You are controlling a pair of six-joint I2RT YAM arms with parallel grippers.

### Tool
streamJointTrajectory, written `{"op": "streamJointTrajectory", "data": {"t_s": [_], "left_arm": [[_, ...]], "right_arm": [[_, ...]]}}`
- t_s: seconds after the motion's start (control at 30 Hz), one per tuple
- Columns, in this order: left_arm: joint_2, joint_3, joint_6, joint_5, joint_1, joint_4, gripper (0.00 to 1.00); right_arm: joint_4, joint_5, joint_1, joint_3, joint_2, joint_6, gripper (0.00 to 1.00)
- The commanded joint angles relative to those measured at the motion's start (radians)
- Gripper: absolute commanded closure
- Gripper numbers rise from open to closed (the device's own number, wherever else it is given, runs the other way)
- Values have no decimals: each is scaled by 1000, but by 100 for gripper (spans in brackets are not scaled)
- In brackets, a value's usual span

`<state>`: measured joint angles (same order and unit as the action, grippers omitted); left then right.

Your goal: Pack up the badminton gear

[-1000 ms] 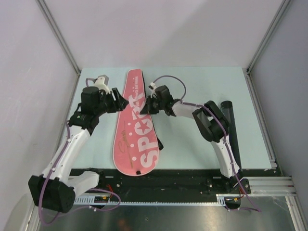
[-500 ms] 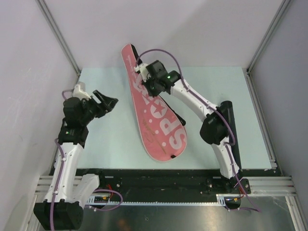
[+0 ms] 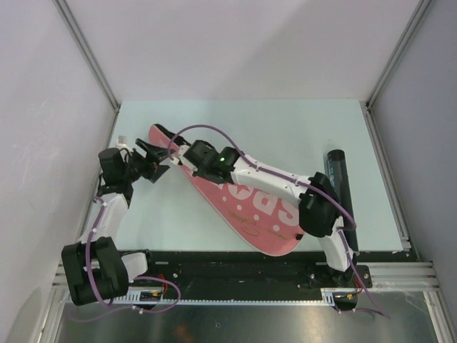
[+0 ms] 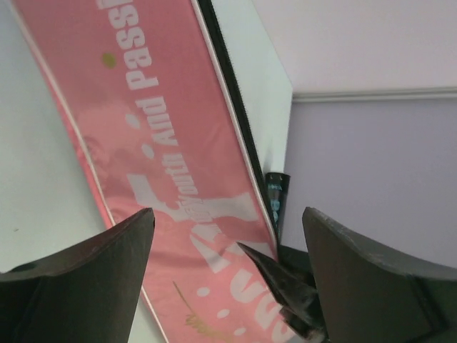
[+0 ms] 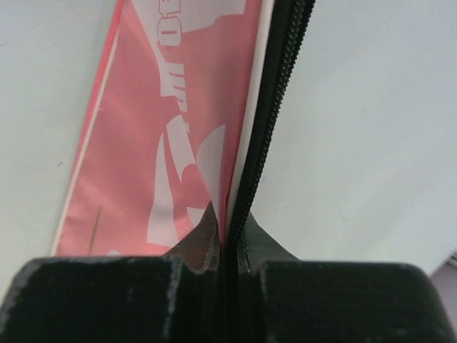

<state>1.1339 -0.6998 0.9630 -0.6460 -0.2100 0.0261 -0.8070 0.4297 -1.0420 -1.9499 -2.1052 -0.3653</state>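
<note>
The pink racket-shaped bag [image 3: 250, 207] with white lettering is held slanted, narrow end lifted off the table at the left, wide end at the near right edge. My right gripper [image 3: 183, 157] reaches across to that narrow end. In the right wrist view it [image 5: 228, 230] is shut on the bag's edge [image 5: 171, 107] beside the black zipper [image 5: 282, 86]. My left gripper [image 3: 163, 161] is open just left of the narrow end, with nothing between its fingers [image 4: 107, 271]. The left wrist view looks down the length of the bag [image 4: 157, 143]. A dark tube [image 3: 337, 175] lies at the right.
The tube's end [image 4: 277, 196] shows past the bag's zipper edge in the left wrist view. The right arm's forearm [image 3: 271, 179] stretches low over the bag. Grey walls close in the table [image 3: 285, 128] on the left, back and right.
The right arm has swung the bag's narrow end from the far edge to the left, so the bag is now held slanted. The left gripper has opened wider and drawn back toward the left edge.
</note>
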Motion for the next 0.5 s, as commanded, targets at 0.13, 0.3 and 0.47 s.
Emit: {"op": "streamJointTrajectory", "data": {"t_s": [0.13,0.3,0.47], "left_arm": [[-74,106,-55,-192,6,-448,19],[-136,79,-41,-109,24,-407,22],[-103,-7,89,-121,142,-319,8]], "right_arm": [[43,-332,91,109,284,-13,100],[234,-152,85,232,353,-130,100],[376,147,17,246,308,-231,100]]}}
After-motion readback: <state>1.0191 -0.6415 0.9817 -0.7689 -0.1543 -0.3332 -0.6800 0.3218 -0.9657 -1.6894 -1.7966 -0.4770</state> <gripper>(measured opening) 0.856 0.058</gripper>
